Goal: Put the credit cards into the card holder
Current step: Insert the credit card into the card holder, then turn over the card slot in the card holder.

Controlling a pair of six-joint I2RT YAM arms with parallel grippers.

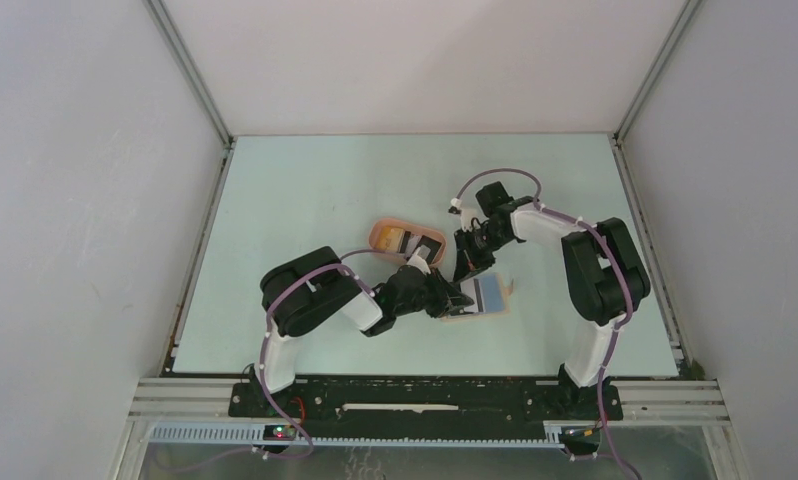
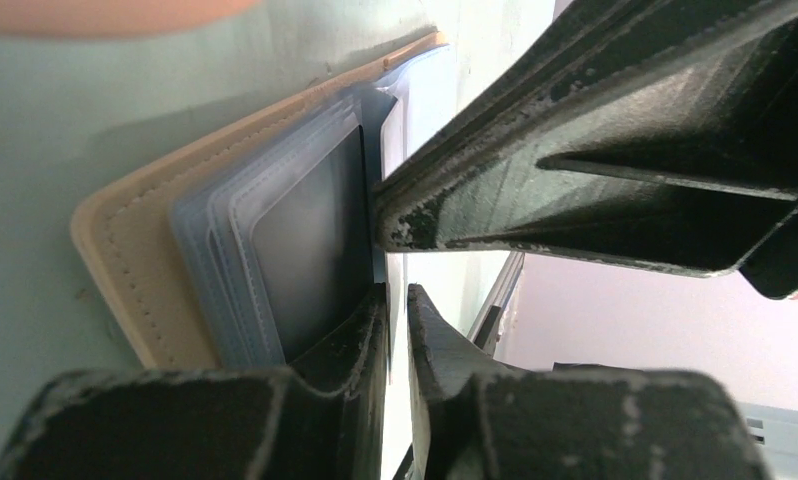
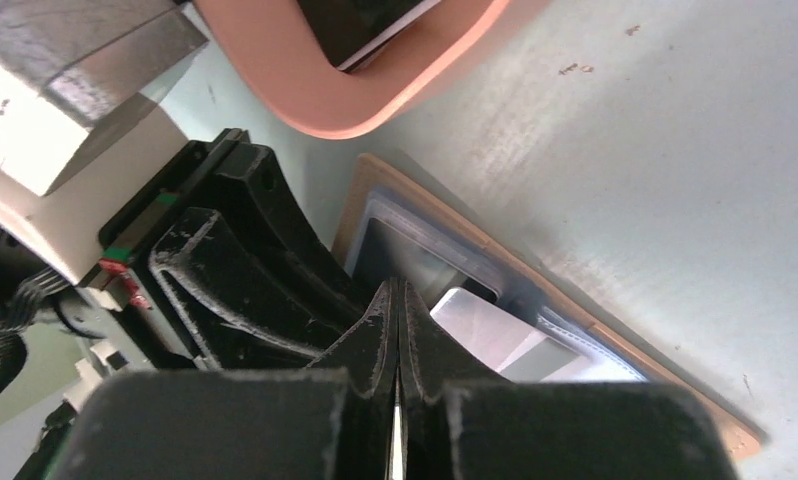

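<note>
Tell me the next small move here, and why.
Probably ease the right gripper forward: it is shut on nothing, with its tip against a white card at the card holder's clear sleeves, one seemingly pinched by the left gripper.

The left arm (image 1: 315,295) lies low and folded, its forearm reaching right to the card holder (image 2: 135,260), where the left pincer (image 2: 397,295) is narrowed to a slit on a pale leaf of it. The right arm (image 1: 600,270) arches high, elbow right of the holder, wrist bent down over it. The right pincer (image 3: 397,290) has its jaws pressed together, its tips just beside the left one's
</note>
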